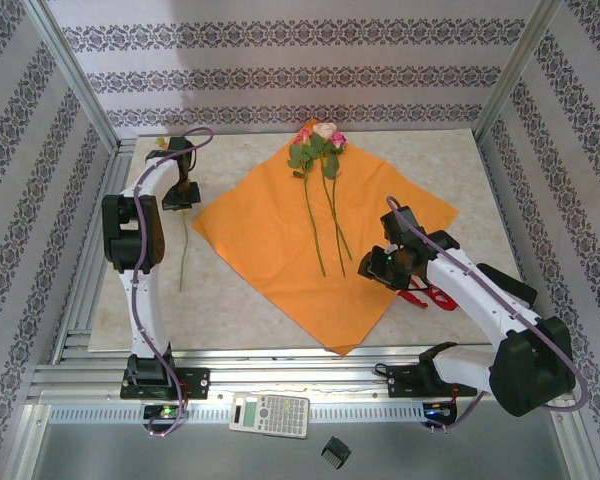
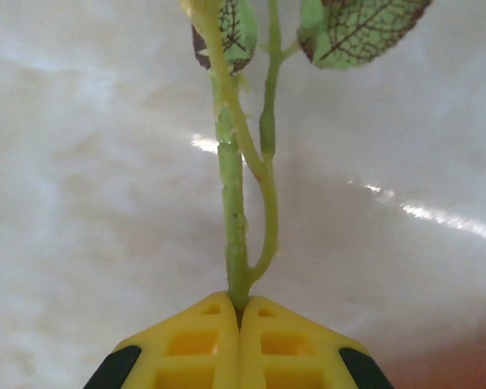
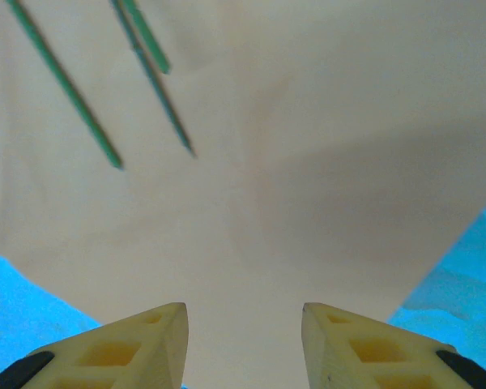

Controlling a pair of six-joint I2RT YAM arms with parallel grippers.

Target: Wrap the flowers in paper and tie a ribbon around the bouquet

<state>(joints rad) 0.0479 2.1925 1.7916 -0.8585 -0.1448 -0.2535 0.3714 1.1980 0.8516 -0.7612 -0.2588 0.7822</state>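
On the pale worktop (image 1: pixel 250 320), between patterned walls, we see the paper (image 1: pixel 270 240) spread as a diamond. The flowers (image 1: pixel 320 150) lie on its far corner, stems pointing nearward. A lone stem (image 1: pixel 185 250) runs left of the paper. The left wrist view tells us what the overhead hides: the left pincer (image 2: pixel 240 312) is clamped tight on it. The right pincer (image 3: pixel 243 312) hangs part-open and empty over the paper's near-right edge, with the ribbon (image 1: pixel 427 296) just beside.

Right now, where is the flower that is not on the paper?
Top view: the flower is on the table's left side, beside the paper's left corner, its stem pinched by the left tool.
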